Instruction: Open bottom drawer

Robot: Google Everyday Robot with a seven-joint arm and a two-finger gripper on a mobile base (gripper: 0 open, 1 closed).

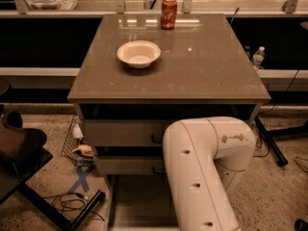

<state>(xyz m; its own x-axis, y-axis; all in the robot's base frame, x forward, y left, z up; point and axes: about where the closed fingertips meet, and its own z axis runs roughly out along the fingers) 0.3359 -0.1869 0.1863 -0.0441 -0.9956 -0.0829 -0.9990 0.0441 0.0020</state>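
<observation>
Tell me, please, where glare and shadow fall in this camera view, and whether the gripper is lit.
Camera view: glare streaks the far edge of the tabletop beside the can; the recess under the tabletop is nearly black; the bottom drawer lies in dim light; the pale arm is the brightest thing near the camera; the gripper is not in view, so its lighting cannot be judged.

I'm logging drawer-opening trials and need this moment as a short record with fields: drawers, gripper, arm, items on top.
bottom drawer: appears pulled out toward the camera, inside showing
middle drawer: appears shut
top drawer: appears shut
gripper: not in view, hidden behind the arm
arm: white, bent down in front of the cabinet's right half
tabletop: white bowl left of centre, red soda can at the far edge
</observation>
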